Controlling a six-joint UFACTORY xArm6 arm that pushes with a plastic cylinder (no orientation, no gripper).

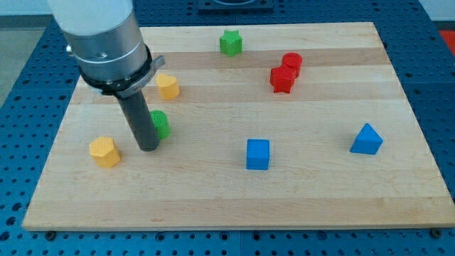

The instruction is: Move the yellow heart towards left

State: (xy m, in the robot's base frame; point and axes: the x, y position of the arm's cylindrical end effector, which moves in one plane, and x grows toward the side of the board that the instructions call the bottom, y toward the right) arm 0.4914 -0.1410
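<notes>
A: Where do we have my tip (148, 148) right now?

B: We see it resting on the wooden worktop (234, 199) in the view's left half, with the dark rod rising to the grey cylinder of the arm (103, 43). Our tool is just that plain rod; it has no jaws to spread or press together, and it is pinching nothing.

A: And what lies closest to it?

B: A green block (161, 124), half hidden behind the rod, sits right against its right side; we cannot tell its shape or whether they touch.

A: Which one is the yellow heart?

B: We have two yellow blocks. One (104, 151) lies just to the view's left of my tip, near but apart from it. The other (168, 85) lies above my tip, toward the view's top, beside the arm's collar. We cannot say with certainty which of the two is the heart.

A: The rest?

B: A green star-like block (230, 43) stands near the top edge. Two red blocks (286, 71) sit touching at upper right. A blue cube (257, 153) lies at lower middle, and a blue triangular block (366, 139) sits well apart toward the view's right.
</notes>
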